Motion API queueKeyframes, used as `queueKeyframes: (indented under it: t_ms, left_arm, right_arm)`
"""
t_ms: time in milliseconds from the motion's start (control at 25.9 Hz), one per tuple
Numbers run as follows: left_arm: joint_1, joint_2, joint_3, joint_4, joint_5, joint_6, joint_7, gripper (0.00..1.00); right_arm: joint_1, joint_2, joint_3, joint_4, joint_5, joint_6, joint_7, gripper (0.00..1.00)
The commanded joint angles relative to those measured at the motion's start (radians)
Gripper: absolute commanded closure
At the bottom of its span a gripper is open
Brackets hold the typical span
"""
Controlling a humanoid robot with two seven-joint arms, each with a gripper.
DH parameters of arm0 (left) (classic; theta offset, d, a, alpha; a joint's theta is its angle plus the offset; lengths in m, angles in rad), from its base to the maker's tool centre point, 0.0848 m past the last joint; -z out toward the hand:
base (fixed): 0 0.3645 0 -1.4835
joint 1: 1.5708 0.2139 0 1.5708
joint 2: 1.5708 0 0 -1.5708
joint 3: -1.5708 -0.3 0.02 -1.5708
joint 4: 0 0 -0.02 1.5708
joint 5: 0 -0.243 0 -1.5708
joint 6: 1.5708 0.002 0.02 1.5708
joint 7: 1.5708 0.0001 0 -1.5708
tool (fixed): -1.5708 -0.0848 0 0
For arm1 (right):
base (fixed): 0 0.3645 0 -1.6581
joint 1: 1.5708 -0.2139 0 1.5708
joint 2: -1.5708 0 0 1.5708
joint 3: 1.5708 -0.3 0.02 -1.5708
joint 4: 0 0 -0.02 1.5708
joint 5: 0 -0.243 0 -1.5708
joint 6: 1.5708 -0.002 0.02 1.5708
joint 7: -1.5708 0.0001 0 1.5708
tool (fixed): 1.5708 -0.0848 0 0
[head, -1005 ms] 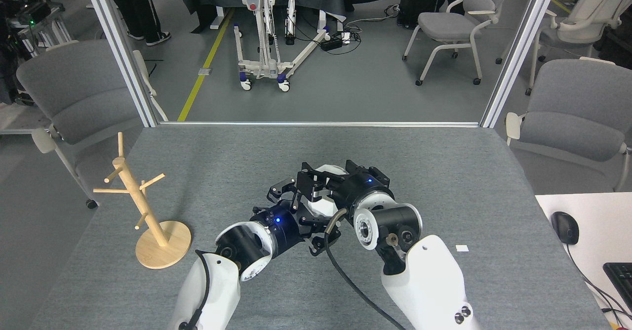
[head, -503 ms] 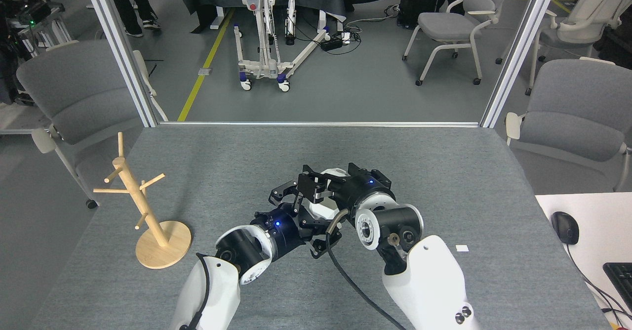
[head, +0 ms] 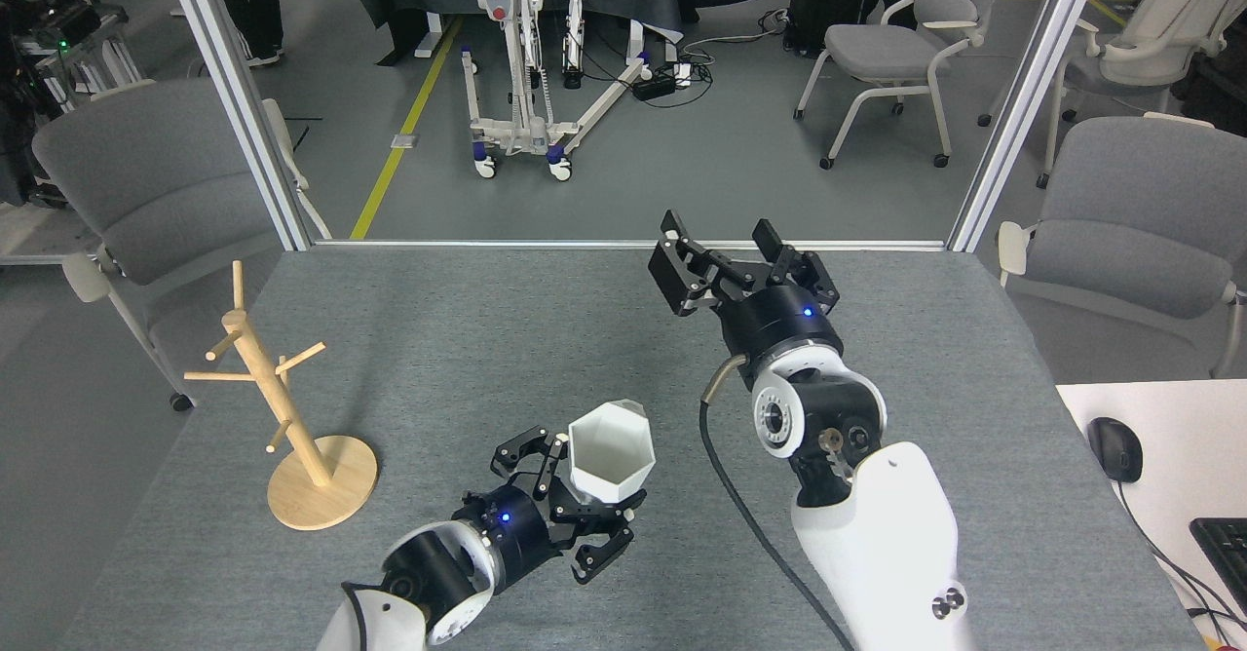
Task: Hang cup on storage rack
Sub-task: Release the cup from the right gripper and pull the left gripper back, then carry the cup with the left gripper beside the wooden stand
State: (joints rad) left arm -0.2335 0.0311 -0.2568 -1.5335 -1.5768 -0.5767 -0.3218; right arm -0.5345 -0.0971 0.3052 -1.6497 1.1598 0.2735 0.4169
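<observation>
My left gripper point(head: 575, 495) clamped on white faceted cup point(head: 611, 449), its base hidden, my right gripper point(head: 726, 259) spread wide, empty, wooden mug tree point(head: 283, 407) far left.

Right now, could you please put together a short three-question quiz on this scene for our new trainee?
1. True or false: the cup already hangs on a peg of the storage rack.
2. Which tool holds the cup? A) the left tool B) the right tool C) neither
3. Fill in: as seen from the head, the storage rack stands to the ____ of the cup.

Key
1. False. The cup is in the left tool, well apart from the storage rack, whose pegs are all bare.
2. A. The right tool is raised over the far part of the table, open and with nothing in it.
3. Left.
</observation>
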Motion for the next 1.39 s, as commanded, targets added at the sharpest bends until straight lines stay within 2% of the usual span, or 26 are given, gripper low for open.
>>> queueKeyframes:
  t_ms: [0,193,309,425,580,696,812,889,1083,1199,1353]
  left_arm:
    - [0.131,0.073,0.059,-0.119,0.0,0.001,0.036,1.0]
    - [0.306,0.182,0.162,-0.192,0.0,0.0,0.141,1.0]
    - [0.396,0.239,0.245,-0.194,0.0,-0.003,0.225,1.0]
    - [0.474,0.259,0.379,-0.188,0.0,-0.014,0.294,1.0]
    - [0.514,0.259,0.567,-0.155,-0.008,-0.015,0.325,1.0]
    - [0.493,0.259,0.657,-0.088,-0.009,-0.006,0.325,1.0]
    - [0.431,0.262,0.705,-0.017,-0.014,0.006,0.323,1.0]
    - [0.382,0.265,0.737,0.021,-0.029,0.018,0.316,1.0]
    - [0.238,0.291,0.76,0.088,-0.088,0.112,0.307,1.0]
    - [0.163,0.311,0.758,0.124,-0.094,0.132,0.256,1.0]
    - [0.138,0.317,0.76,0.127,-0.092,0.127,0.25,1.0]
  right_arm:
    - [0.008,-0.012,-0.112,0.001,0.003,-0.057,-0.112,0.01]
    - [0.047,-0.049,-0.236,0.045,0.011,-0.108,-0.265,0.01]
    - [0.087,-0.066,-0.293,0.09,0.063,-0.132,-0.308,0.01]
    - [0.169,-0.066,-0.345,0.096,0.129,-0.177,-0.31,0.01]
    - [0.292,-0.067,-0.408,0.096,0.172,-0.254,-0.311,0.01]
    - [0.361,-0.067,-0.431,0.096,0.182,-0.269,-0.311,0.01]
    - [0.413,-0.061,-0.433,0.093,0.254,-0.289,-0.311,0.01]
    - [0.436,-0.059,-0.434,0.091,0.281,-0.304,-0.313,0.01]
    - [0.452,-0.058,-0.439,0.096,0.282,-0.318,-0.317,0.01]
    - [0.452,-0.061,-0.463,0.096,0.281,-0.35,-0.329,0.01]
    - [0.452,-0.064,-0.465,0.107,0.281,-0.372,-0.38,0.01]
